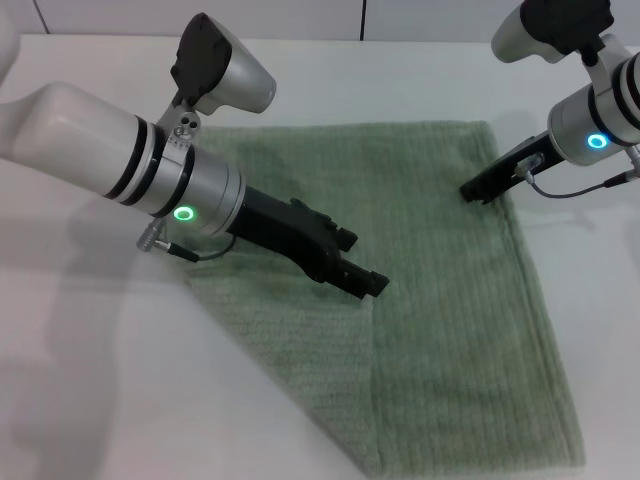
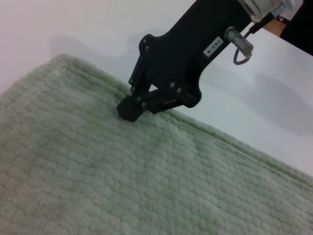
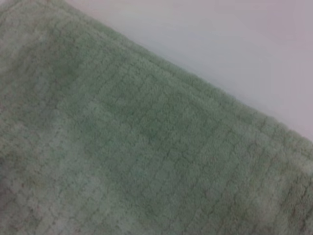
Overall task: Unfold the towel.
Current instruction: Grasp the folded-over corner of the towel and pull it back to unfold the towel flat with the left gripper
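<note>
The pale green towel (image 1: 450,300) lies flat on the white table. A seam line runs from its middle to the near edge, and the part to the left of it looks like a separate layer. My left gripper (image 1: 365,278) is low over the towel's middle, at the top of that seam. My right gripper (image 1: 470,190) rests its tip on the towel just inside the far right edge. In the left wrist view the right gripper (image 2: 128,110) is shut, its tip pressing on the cloth (image 2: 122,186). The right wrist view shows the towel (image 3: 146,147), its hem and white table beyond.
White table (image 1: 100,400) lies bare to the left of the towel and behind it (image 1: 400,80). The towel's right edge runs close to the right arm. The table's far edge meets a wall at the back.
</note>
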Controlling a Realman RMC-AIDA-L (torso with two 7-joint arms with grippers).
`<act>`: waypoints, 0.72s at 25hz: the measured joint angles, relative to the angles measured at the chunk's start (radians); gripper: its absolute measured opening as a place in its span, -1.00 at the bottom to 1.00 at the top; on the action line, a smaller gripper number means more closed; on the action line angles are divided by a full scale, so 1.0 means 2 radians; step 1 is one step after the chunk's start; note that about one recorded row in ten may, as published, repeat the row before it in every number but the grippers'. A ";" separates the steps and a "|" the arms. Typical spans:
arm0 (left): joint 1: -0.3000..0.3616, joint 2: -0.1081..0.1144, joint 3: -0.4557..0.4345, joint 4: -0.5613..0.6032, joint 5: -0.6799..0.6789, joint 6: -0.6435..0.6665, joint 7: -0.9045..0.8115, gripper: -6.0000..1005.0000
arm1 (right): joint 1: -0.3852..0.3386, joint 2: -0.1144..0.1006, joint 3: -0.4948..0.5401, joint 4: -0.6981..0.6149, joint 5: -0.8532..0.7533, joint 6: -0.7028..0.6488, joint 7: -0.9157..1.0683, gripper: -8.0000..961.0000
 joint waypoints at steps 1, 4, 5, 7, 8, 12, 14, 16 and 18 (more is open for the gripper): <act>0.000 0.000 0.000 -0.002 -0.001 -0.004 0.001 0.69 | 0.000 0.000 0.000 0.000 0.000 0.000 0.000 -0.99; 0.000 -0.001 0.010 -0.003 -0.006 -0.017 0.003 0.69 | 0.000 0.000 0.000 0.000 0.000 0.000 0.000 -0.99; 0.000 -0.001 0.017 -0.003 -0.011 -0.022 0.004 0.69 | 0.000 0.000 0.000 0.000 0.000 0.000 0.000 -0.99; 0.001 -0.001 0.033 -0.003 -0.021 -0.030 0.007 0.69 | 0.000 0.000 0.000 0.000 0.000 0.000 0.000 -0.99; 0.002 -0.002 0.053 -0.003 -0.029 -0.039 0.008 0.69 | 0.000 0.000 0.000 0.000 0.000 0.000 0.000 -0.99; 0.001 -0.002 0.074 -0.003 -0.034 -0.052 0.008 0.69 | 0.000 0.000 0.000 0.000 0.000 0.000 0.000 -0.99; 0.001 -0.003 0.085 -0.004 -0.039 -0.059 0.009 0.69 | 0.000 0.000 0.000 0.000 0.000 0.000 0.000 -0.99; 0.002 -0.003 0.094 -0.004 -0.046 -0.067 0.009 0.69 | 0.000 0.000 0.000 0.000 0.000 0.000 0.000 -0.99; 0.003 -0.003 0.103 -0.004 -0.052 -0.076 0.009 0.69 | 0.000 0.000 0.000 0.000 0.000 0.000 0.000 -0.99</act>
